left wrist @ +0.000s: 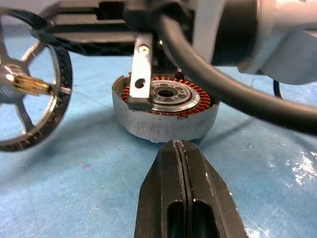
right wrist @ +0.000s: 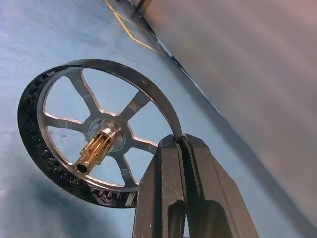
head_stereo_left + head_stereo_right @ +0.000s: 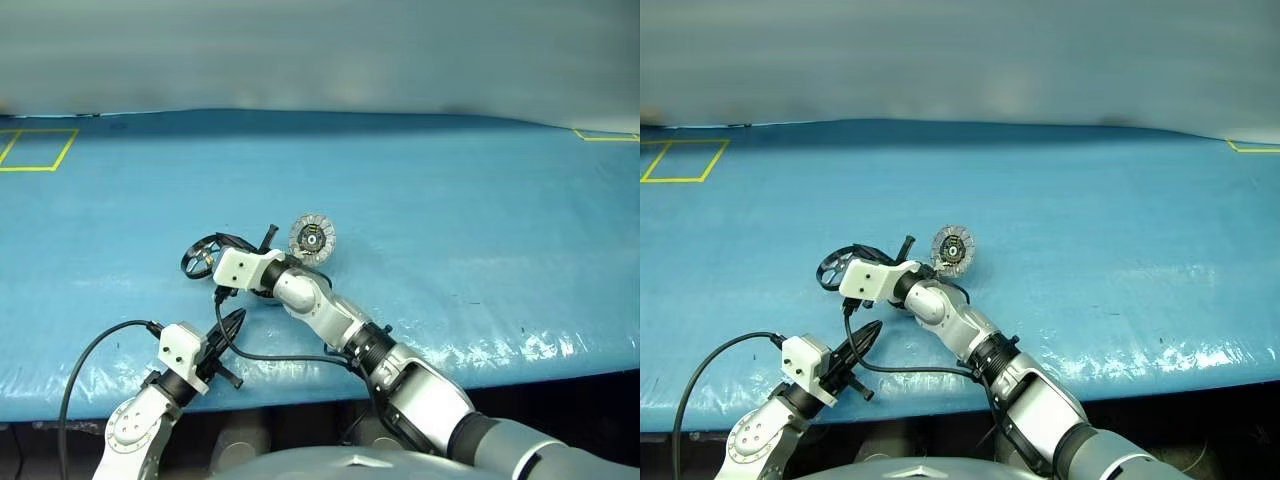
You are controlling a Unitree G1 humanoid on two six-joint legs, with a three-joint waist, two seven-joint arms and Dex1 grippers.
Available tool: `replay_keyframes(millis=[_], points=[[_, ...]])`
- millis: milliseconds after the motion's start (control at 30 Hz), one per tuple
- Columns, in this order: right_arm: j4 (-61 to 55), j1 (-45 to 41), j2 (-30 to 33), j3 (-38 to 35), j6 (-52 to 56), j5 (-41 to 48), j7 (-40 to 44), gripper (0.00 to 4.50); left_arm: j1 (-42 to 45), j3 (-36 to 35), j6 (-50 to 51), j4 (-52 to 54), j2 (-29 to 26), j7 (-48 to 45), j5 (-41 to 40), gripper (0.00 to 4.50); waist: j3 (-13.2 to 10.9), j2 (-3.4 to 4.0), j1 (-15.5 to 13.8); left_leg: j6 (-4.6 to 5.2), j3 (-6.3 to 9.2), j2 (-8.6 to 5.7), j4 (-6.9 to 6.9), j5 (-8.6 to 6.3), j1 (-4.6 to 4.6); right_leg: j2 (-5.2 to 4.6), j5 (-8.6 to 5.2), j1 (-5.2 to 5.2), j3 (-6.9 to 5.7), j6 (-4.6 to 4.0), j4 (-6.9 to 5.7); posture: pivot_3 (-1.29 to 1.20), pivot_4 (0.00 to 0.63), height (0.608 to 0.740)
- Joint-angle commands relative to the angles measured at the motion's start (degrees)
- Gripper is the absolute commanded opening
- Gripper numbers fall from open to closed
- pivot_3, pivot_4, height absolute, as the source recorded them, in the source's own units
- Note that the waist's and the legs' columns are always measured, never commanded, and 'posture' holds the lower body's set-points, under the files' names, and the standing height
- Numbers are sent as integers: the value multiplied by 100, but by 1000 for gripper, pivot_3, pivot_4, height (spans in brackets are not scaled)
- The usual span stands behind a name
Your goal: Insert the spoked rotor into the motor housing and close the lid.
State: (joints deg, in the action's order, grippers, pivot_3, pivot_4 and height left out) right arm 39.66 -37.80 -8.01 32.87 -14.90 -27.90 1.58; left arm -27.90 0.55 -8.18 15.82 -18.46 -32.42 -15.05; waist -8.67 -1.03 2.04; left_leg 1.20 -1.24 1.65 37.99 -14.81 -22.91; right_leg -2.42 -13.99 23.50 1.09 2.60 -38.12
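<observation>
R claw (image 2: 184, 144) was clamped on spoked rotor (image 2: 94, 144) rim, holding it off the blue worktop (image 3: 450, 200), just beside motor housing (image 1: 166, 111). Lid (image 3: 312, 238) stood upright behind. L claw (image 1: 181, 148) pressed together, empty, near housing.

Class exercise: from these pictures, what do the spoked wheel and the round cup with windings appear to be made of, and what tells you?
The black-rimmed spoked rotor wheel: probably machined metal, shown by its bright reflective spokes, with a brass-coloured toothed shaft at the hub; the dark toothed rim's material is unclear. The round grey motor housing cup: dull matt grey wall, likely cast metal, holding a ring of copper-coloured wire windings around a polished silver centre.
</observation>
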Motion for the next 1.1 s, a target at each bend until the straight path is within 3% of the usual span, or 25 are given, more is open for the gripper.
replay_keyframes(millis=[33, 267, 467, 767, 1100], points=[[413, -480, -487, -148, -217, 32, -442, 12, -7, 0, -26, 243, -29, 34, 43, 0, 0, 1, 11, 0, -4, -1, -2, 0, -2, -1, 0, -5, 3, 0, 0, 0, 150, 740], [722, -263, -342, -33, -497, 27, -483, 12, 5, -174, 101, 495, 63, 235, -137, 0, -1, 2, 35, -1, -9, 4, -4, 1, 1, 4, -1, -5, 12, -1, -11, 0, 150, 740], [-528, 202, -252, -500, -101, 811, 169, 12, 67, -924, 560, 1012, -70, 613, -593, 0, -1, 1, 24, -1, -5, 7, -4, 1, -3, 4, 0, -3, 9, 0, -12, 0, 150, 740], [-1327, 465, -198, -591, 535, 1191, 753, 0, -102, -1508, 765, 1308, -337, 805, -275, 2895, -1, 0, 19, -1, -6, 5, -4, 0, -3, 4, 0, -4, 10, 0, -8, 0, 150, 740], [-2098, 815, -162, -567, 1061, 1721, 1646, 0, -42, -1677, 781, 1205, -692, 286, -461, 2895, -2, 1, 15, -2, -6, 5, -5, 1, -3, 4, -1, -4, 9, -1, -7, 0, 150, 740]])
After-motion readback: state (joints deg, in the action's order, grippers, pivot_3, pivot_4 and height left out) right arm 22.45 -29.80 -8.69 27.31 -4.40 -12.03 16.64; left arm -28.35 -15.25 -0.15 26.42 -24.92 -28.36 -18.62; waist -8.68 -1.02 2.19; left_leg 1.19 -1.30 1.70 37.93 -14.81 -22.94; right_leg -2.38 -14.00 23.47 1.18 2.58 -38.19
